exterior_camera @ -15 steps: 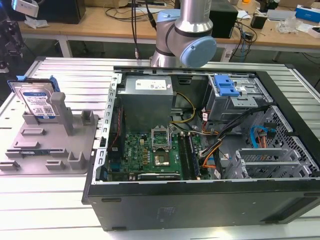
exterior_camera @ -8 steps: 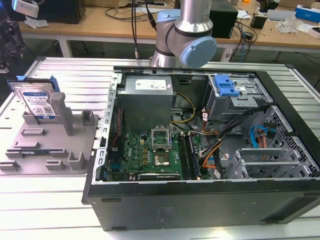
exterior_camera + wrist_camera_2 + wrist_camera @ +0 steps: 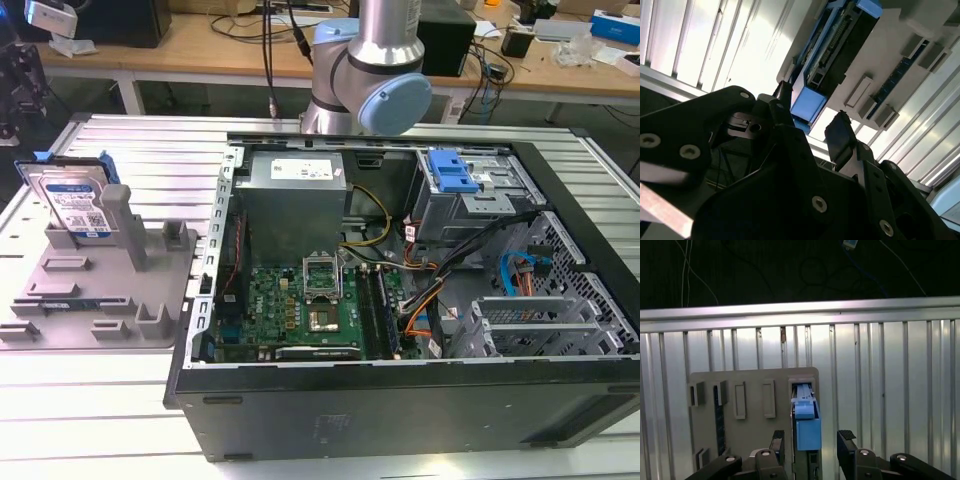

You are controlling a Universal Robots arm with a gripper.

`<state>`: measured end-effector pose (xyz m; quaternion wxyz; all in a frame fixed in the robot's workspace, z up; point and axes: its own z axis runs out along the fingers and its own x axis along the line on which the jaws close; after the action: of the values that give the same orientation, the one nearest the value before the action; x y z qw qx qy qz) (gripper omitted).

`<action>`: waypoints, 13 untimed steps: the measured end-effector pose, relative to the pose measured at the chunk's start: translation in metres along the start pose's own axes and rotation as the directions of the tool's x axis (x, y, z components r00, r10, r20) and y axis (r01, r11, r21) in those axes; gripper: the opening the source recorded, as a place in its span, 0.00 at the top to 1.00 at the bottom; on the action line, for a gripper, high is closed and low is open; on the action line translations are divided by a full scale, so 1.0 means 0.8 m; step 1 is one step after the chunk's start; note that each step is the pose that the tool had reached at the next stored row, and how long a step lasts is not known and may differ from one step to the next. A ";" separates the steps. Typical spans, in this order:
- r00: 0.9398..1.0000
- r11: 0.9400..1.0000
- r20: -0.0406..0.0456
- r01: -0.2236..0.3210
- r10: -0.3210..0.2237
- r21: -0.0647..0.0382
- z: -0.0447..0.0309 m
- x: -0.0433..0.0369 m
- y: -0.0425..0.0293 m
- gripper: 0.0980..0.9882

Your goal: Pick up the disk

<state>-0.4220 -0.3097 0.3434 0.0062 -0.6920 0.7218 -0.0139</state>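
Your gripper [image 3: 811, 437] hangs open above the disk [image 3: 72, 205].
In both wrist views you see the fingers [image 3: 840, 131] spread apart, with the disk's blue rail [image 3: 807, 432] between them and no contact showing. The disk stands on edge in the grey fixture [image 3: 150, 290] at the exterior view's left, beside the open case [image 3: 400, 405] on the slatted table [image 3: 100, 425].

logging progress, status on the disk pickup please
Gripper open, holding nothing. Silver-grey rectangular hard disk with blue rails upright in grey plastic fixture, untouched. No obstruction seen between them.
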 end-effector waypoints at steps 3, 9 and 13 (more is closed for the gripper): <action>1.000 1.000 0.000 0.000 0.000 0.000 0.0014 0.000 0.0005 0.50; 1.000 1.000 0.000 0.002 -0.002 0.000 0.0079 0.001 0.0018 0.50; 1.000 1.000 0.000 0.004 -0.004 0.000 0.0178 0.002 0.0026 0.50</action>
<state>-0.4237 -0.3111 0.3291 0.0062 -0.6933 0.7205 -0.0138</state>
